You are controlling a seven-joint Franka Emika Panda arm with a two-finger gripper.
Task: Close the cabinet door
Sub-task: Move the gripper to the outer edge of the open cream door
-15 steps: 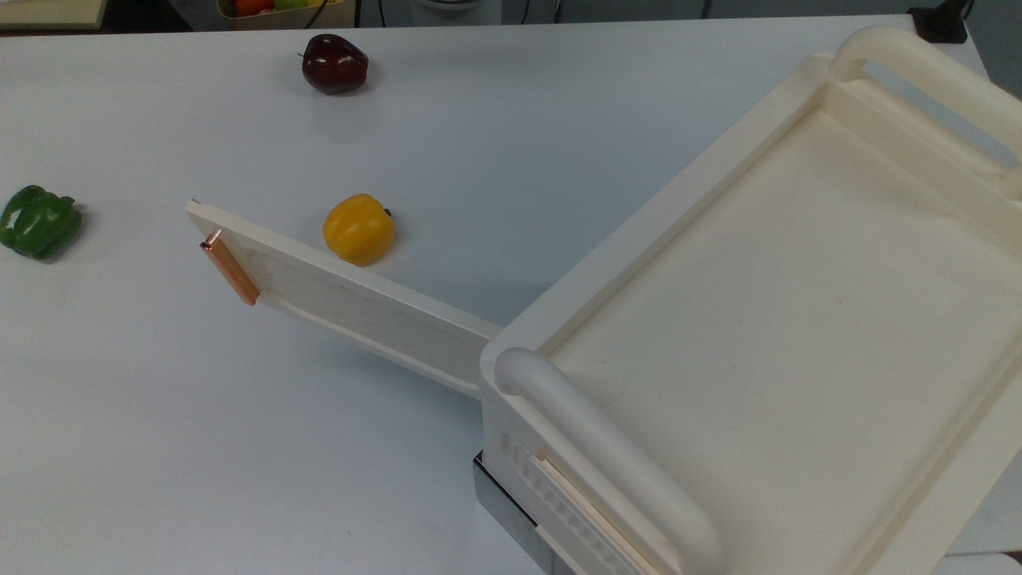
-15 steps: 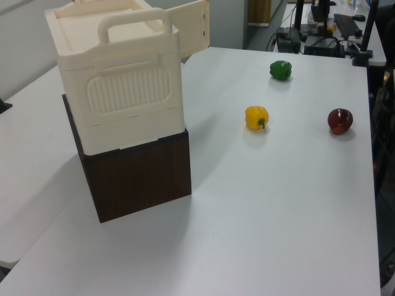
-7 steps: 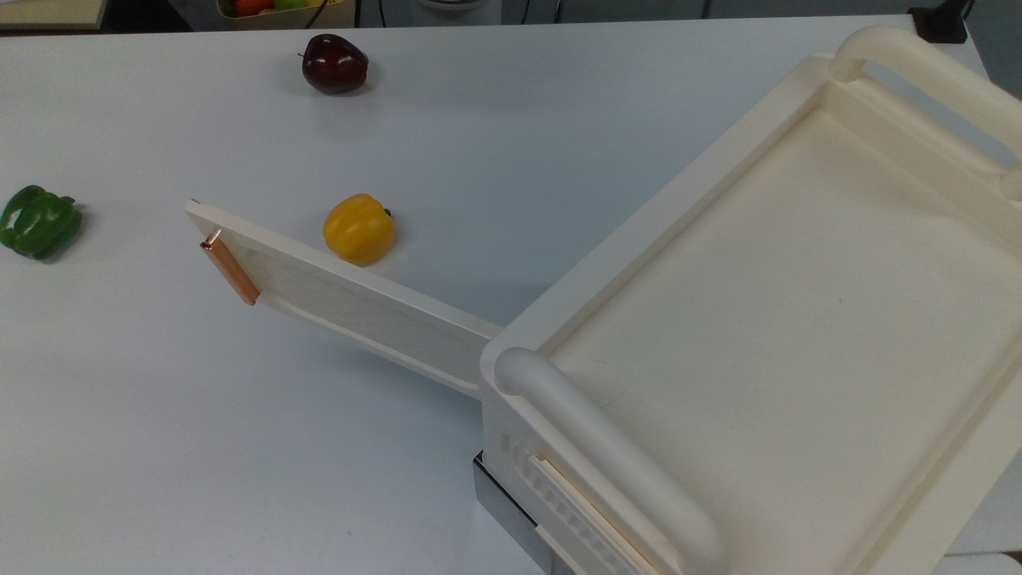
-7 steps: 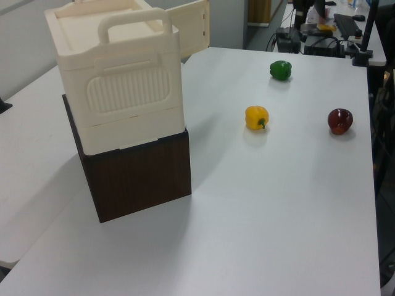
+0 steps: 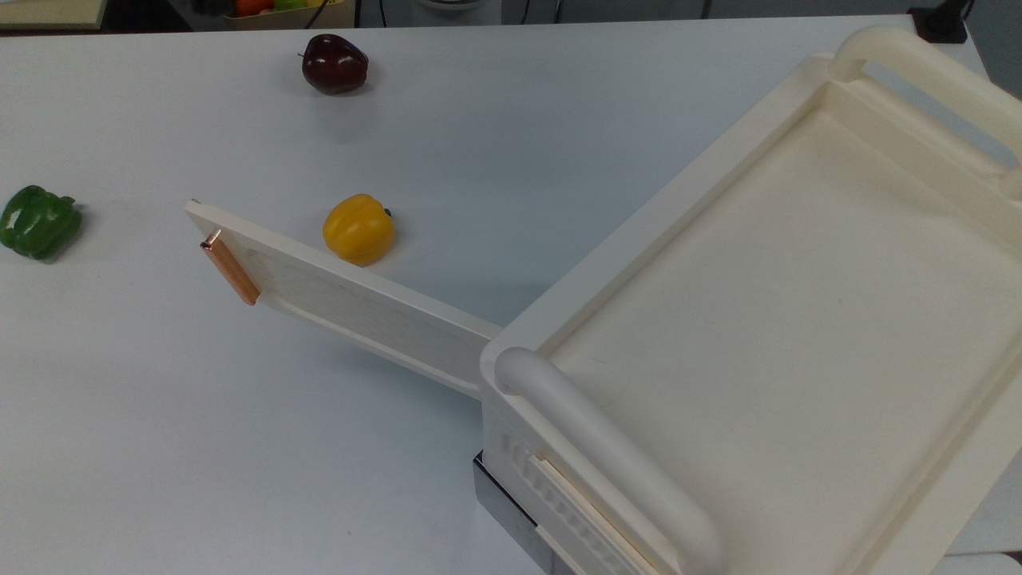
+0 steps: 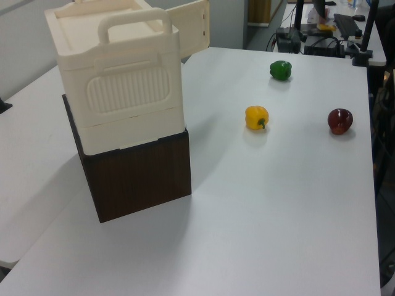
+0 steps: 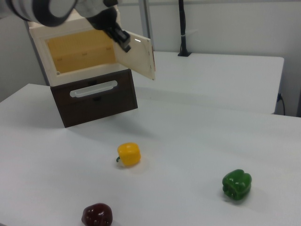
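Observation:
The cabinet [image 5: 766, 319] is a cream-white unit with a recessed tray top and thick rail handles, at the top view's right. Its cabinet door [image 5: 351, 299] stands swung wide open toward the top view's left, with a copper bar handle [image 5: 230, 271] near its free end. In the right view the cabinet [image 7: 42, 28] shows an open yellowish interior, and the cabinet door [image 7: 139, 56] angles out to the right view's right. My arm enters at the right view's upper left. Its black gripper's fingers are seen against the door's inner face, just right of the opening.
On the white table lie a yellow pepper [image 5: 358, 229] just behind the open door, a green pepper [image 5: 38, 221] at the top view's far left, and a dark red apple [image 5: 334, 63] at the back. A dark brown drawer [image 7: 94, 96] sits under the cabinet.

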